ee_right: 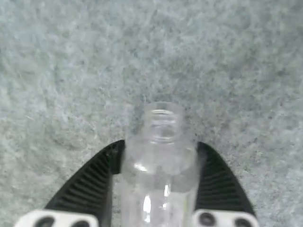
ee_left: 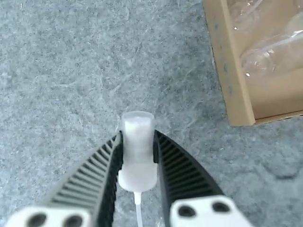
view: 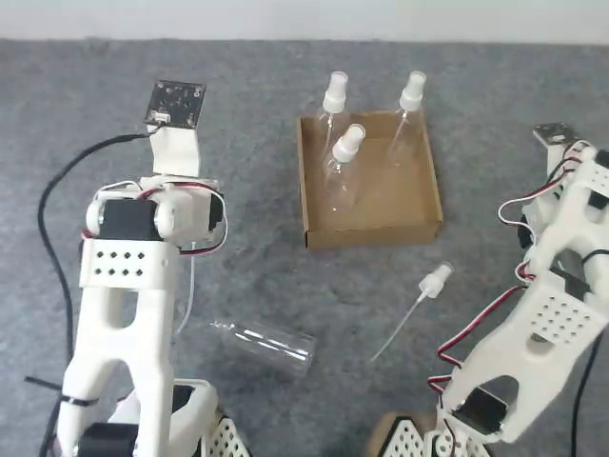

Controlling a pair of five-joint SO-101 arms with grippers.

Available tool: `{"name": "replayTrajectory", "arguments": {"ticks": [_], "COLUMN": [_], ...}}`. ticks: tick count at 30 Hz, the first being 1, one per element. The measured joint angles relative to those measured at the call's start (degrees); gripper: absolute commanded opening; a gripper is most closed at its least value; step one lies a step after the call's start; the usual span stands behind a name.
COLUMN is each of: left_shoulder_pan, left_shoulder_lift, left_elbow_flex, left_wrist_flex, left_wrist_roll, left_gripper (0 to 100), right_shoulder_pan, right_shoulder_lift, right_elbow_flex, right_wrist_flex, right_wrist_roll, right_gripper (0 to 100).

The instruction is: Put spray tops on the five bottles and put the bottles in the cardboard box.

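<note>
Jaws of the left gripper (ee_left: 137,137) pinch a white spray top (ee_left: 137,156). The right gripper (ee_right: 160,146) clamps an uncapped clear bottle (ee_right: 161,132). Three capped bottles (view: 341,167) rest in the cardboard box (view: 306,181). Another bottle (view: 266,345) and a loose spray top (view: 435,283) lie on the grey carpet (view: 238,143).

Looks like a robotics lab bench: grey felt mat (view: 285,295), 2 white arms (view: 124,314) w/ exposed wiring (view: 44,224).

Grey felt-covered table (view: 238,143). Directly on it: an open box (view: 369,233) toward the far side; nearer, a capless clear bottle (view: 266,345) on its side; a loose spray top (view: 433,283) near the box's front corner.
</note>
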Motion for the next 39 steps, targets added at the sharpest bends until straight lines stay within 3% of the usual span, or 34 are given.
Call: {"name": "replayTrajectory", "arguments": {"ticks": [5, 13, 18, 26, 30, 34, 39], "left_shoulder_pan": [0.0, 0.0, 0.0, 0.09, 0.09, 0.09, 0.0], "left_shoulder_lift": [0.0, 0.0, 0.0, -0.09, -1.14, -8.18, -19.43], "left_elbow_flex": [0.0, 0.0, -0.88, -1.58, -1.58, -1.58, -2.02], "left_wrist_flex": [-0.09, -0.09, 0.7, 1.76, 1.76, 2.29, 2.46], "left_wrist_roll": [0.0, 0.0, -0.09, -0.09, -0.09, -0.26, -0.35], "left_gripper": [1, 1, 1, 1, 1, 1, 1], "right_shoulder_pan": [0.0, 0.0, 0.0, -6.68, -12.13, -20.66, -37.01], "right_shoulder_lift": [0.0, 0.09, -1.93, -27.69, -45.71, -64.44, -79.65], "right_elbow_flex": [-3.96, -23.03, -24.79, -0.35, 17.76, 36.48, 49.49], "right_wrist_flex": [2.29, 20.4, 20.66, 20.22, 13.36, 3.52, -3.43], "right_wrist_roll": [0.0, -0.09, -2.73, -3.16, -4.48, -7.65, -13.36], "right_gripper": [0.5, 0.5, 0.5, 0.6, 0.6, 0.6, 0.6]}}
